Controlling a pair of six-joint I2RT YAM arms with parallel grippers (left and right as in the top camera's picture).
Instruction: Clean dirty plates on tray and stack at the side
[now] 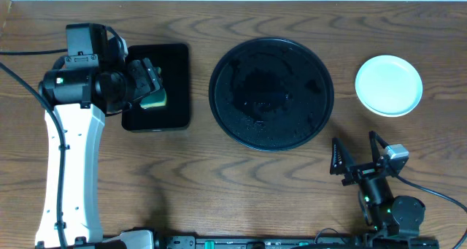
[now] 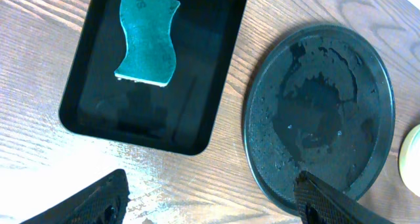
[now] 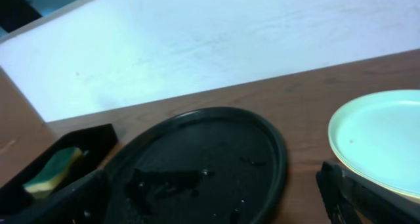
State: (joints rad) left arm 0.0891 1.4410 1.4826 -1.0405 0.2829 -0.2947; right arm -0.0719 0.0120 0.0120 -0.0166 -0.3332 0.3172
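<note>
One sponge (image 2: 147, 43) sits in the rectangular tray (image 2: 134, 112) — round tray (image 2: 321, 112) holds wet streaks.

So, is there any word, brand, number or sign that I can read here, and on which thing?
"SCO": faint letters on the green face of the sponge, near its top edge, in the left wrist view; the rest of the word cannot be read.
Nothing else: the round tray, the small tray and the plates show no text.
</note>
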